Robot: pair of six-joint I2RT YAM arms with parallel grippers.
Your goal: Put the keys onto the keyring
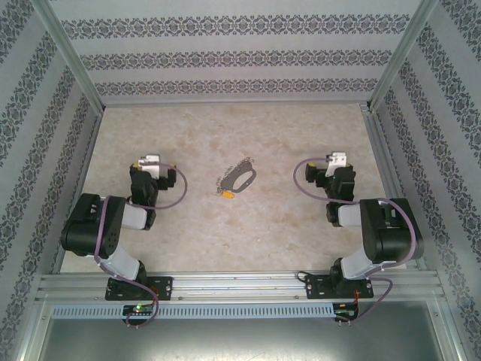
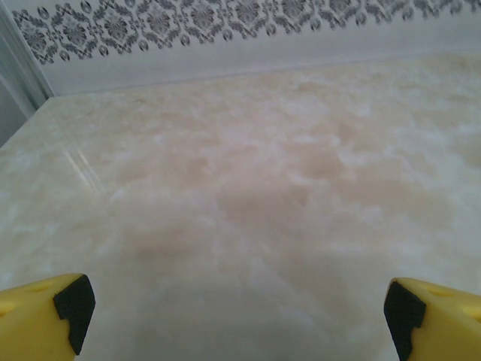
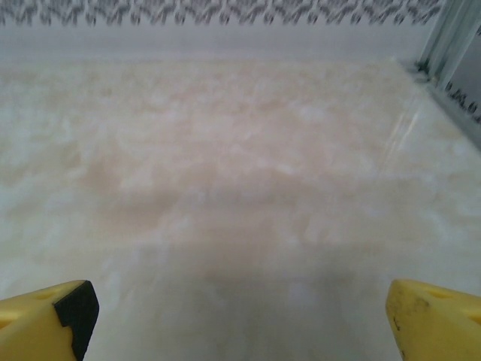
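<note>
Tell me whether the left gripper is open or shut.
Open. The left gripper has its yellow fingers at opposite edges of the wrist view, with table between them, nothing held.

Table (image 2: 248, 188) — smooth marbled, faint sheen; left claw fingers (image 2: 30, 320) — yellow plastic, matt.

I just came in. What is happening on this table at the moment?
Nothing is being handled yet. The keyring lies in the middle of the table, with the yellow-headed key at its near end; whether they touch, I cannot tell. The two arms sit folded, one on each side of them. The left fingers and the right fingers are open and empty, above bare tabletop.
</note>
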